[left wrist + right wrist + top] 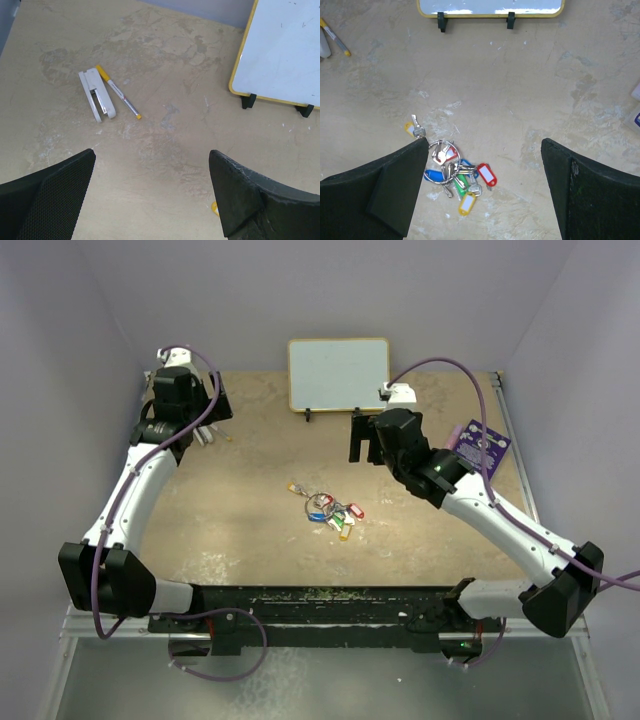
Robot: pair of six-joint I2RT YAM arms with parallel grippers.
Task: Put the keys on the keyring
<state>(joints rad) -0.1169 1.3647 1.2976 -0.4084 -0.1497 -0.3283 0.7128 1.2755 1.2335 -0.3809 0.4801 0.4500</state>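
Observation:
The keys (338, 517) lie in a heap at the table's middle, with red, blue, green and yellow tags, also in the right wrist view (465, 180). The thin silver keyring (443, 154) lies in the heap's upper left with several keys on or across it; I cannot tell which are threaded. One key with a yellow tag (414, 127) lies apart, up-left of the ring. My right gripper (485, 142) is open and empty above the heap, at the middle right from above (362, 445). My left gripper (152, 152) is open and empty, far left at the back (220, 405).
A white stapler (97, 95) and a yellow-capped marker (117, 92) lie at the back left. A yellow-framed whiteboard (338, 373) stands at the back centre. A purple card (482, 445) lies at the right. Grey walls close in three sides.

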